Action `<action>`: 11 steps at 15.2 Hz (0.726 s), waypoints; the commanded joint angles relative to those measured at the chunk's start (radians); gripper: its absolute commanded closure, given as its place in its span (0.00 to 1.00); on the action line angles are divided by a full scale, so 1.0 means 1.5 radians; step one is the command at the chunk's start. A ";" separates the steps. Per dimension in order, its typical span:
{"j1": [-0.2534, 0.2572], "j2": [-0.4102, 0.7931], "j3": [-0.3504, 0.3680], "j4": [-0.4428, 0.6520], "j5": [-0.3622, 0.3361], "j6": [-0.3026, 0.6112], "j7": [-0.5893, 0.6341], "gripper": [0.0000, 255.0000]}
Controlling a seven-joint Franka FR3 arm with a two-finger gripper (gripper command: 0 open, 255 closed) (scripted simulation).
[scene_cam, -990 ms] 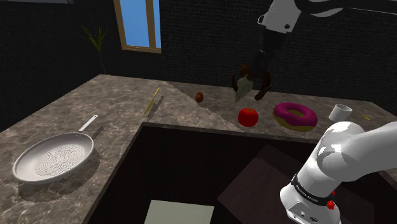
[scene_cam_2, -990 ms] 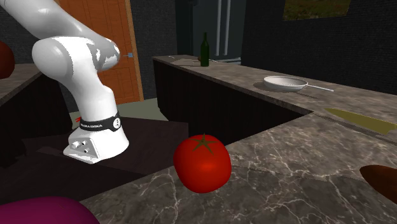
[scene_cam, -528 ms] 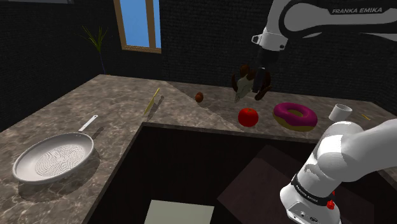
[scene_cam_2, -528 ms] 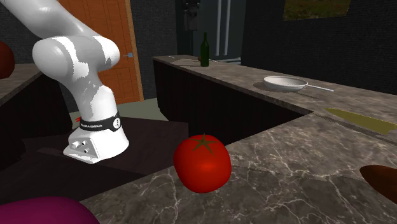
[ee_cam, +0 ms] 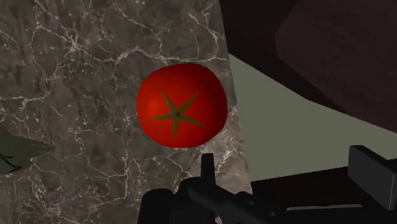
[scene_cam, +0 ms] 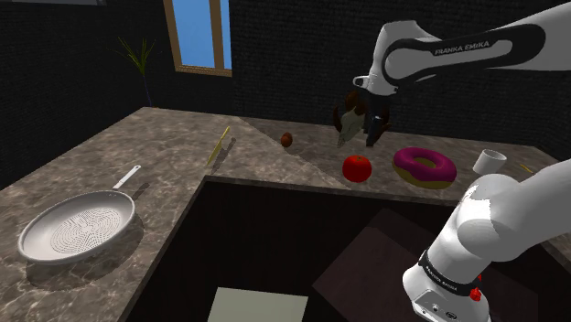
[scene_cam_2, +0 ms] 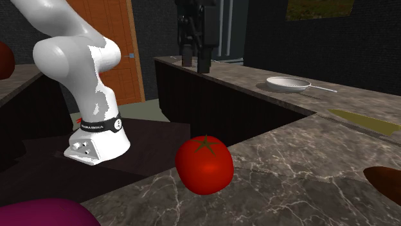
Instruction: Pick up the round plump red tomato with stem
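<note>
Farthest to the shoulder view's left of the round red tomato (scene_cam: 357,167) with its green star-shaped stem lies a round grey frying pan (scene_cam: 78,229) with a straight handle. Closer to the tomato on that side are a thin yellow-green strip (scene_cam: 220,144), whose nature I cannot tell, and then a small brown lump (scene_cam: 287,140). All rest on the dark, white-veined stone counter (scene_cam: 174,178). The tomato itself sits upright on this counter, right at the inner edge above the sunken floor, with its stem facing up (ee_cam: 181,105). The black two-finger gripper (scene_cam: 362,131) hangs above and off to one side of the tomato, clear of it and not touching. In the second exterior view the gripper (scene_cam_2: 195,67) shows its two fingers standing apart with nothing between them. Just beside the tomato, to the shoulder view's right, lies a pink-iced ring doughnut (scene_cam: 424,167). A small white cup (scene_cam: 490,159) stands beyond the doughnut, well apart from the tomato.
</note>
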 commanded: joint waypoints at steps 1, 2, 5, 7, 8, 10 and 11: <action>0.000 0.036 -0.026 0.004 -0.024 0.028 -0.059 0.00; 0.001 0.056 -0.038 0.005 -0.034 0.044 -0.084 0.00; 0.005 0.120 -0.073 0.016 -0.059 0.094 -0.161 0.00; 0.008 0.167 -0.094 0.028 -0.072 0.128 -0.212 0.00; 0.008 0.173 -0.096 0.030 -0.073 0.132 -0.218 0.00; 0.008 0.182 -0.099 0.019 -0.074 0.152 -0.217 0.00; 0.008 0.187 -0.100 0.014 -0.074 0.162 -0.216 0.00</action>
